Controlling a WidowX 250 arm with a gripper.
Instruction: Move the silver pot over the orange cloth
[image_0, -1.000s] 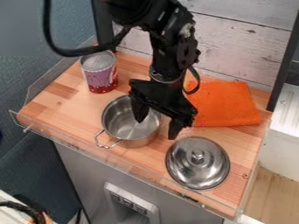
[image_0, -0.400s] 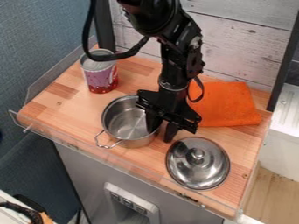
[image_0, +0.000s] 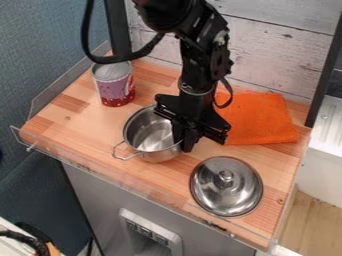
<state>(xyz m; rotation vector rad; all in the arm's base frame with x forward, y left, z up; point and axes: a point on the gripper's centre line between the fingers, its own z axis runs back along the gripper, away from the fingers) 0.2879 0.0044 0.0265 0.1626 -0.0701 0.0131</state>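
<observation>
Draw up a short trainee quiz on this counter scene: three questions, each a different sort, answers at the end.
1. Multiple choice. What is the black two-finger pincer closed on?
a) a wooden spoon
b) the wall of the open silver metal pot
c) a yellow sponge

2. True or false. The round silver metal lid lies knob up, apart from the orange fabric cloth.

3. Fill in the blank. The purple-and-red cylinder with a silver top, upright on the light wooden counter, is a ____.

Key: 1. b; 2. true; 3. can
</observation>
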